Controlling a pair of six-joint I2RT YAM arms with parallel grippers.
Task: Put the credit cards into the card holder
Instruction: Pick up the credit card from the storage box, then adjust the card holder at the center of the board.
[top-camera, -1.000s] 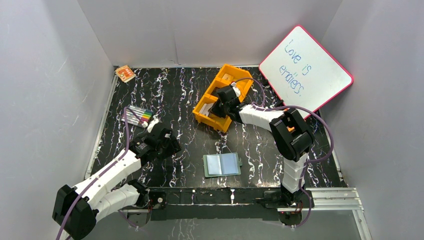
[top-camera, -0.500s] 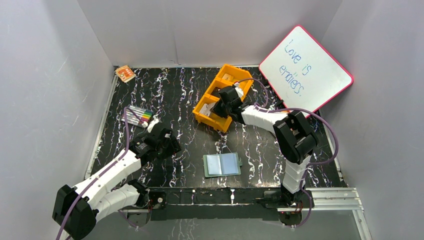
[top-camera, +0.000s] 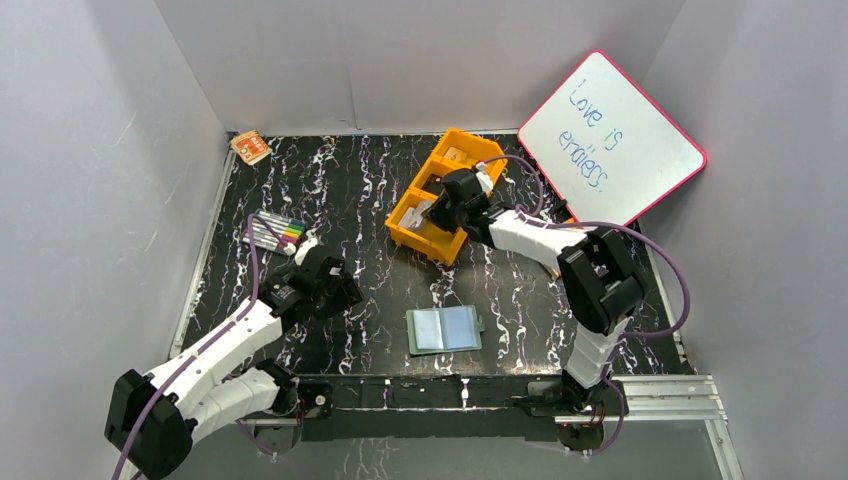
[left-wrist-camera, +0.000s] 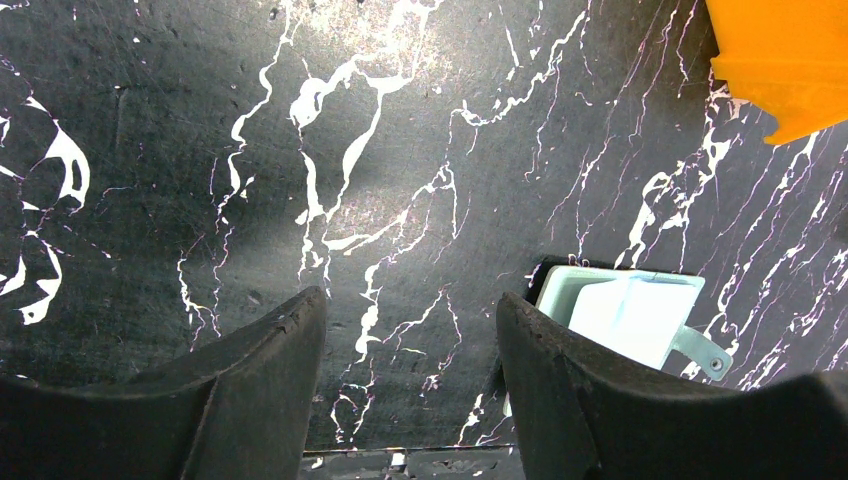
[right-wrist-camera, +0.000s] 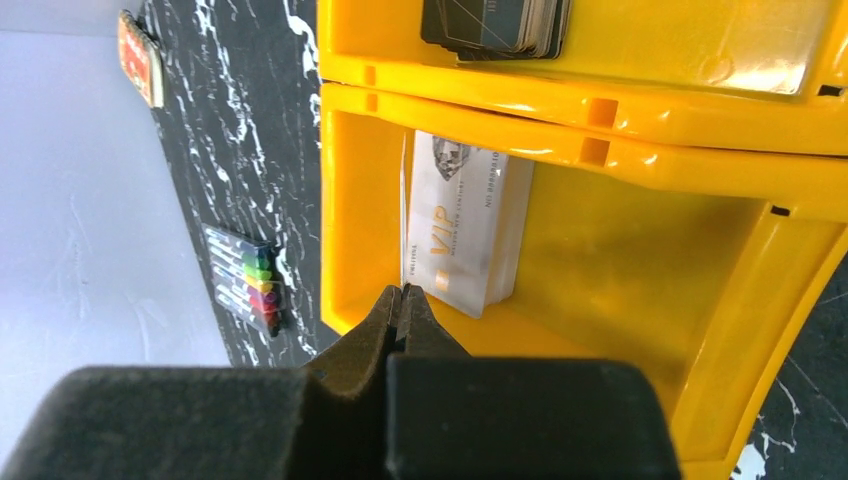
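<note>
As the right hand (right-wrist-camera: 405, 293) had risen a little over the orange plastic tray (right-wrist-camera: 630, 240), it stood shut against the silver-grey plastic card (right-wrist-camera: 460, 225); grasp unconfirmed.

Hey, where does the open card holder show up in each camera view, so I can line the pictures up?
Top external: the card holder lies open, low in the picture and near its centre.
Left wrist: the card holder is at the lower right, with its pale blue pockets showing.
Right wrist: not in it.
Shared landmark: the orange tray, at upper centre in the top view, in the top right corner for the left wrist, and filling the right wrist view.
</note>
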